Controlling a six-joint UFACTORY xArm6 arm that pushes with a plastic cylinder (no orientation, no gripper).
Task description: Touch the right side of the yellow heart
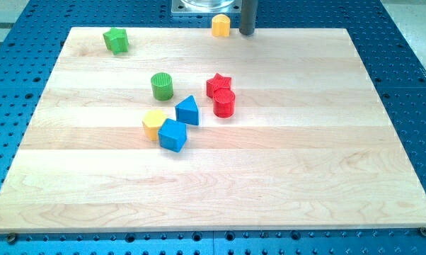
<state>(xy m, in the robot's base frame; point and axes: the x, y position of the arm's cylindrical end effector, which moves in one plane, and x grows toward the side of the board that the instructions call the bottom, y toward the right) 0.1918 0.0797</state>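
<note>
The rod's tip (247,33) stands at the far edge of the wooden board (269,177), just right of the yellow heart (221,25), with a thin gap between them; contact cannot be confirmed. Being a plain rod, it has no jaws and holds nothing. Far left sits a green star (116,40). Mid-board cluster: green cylinder (162,86), red star (218,84) touching red cylinder (224,103), blue triangular block (187,111), yellow hexagon (154,123) against a blue cube (173,135).
</note>
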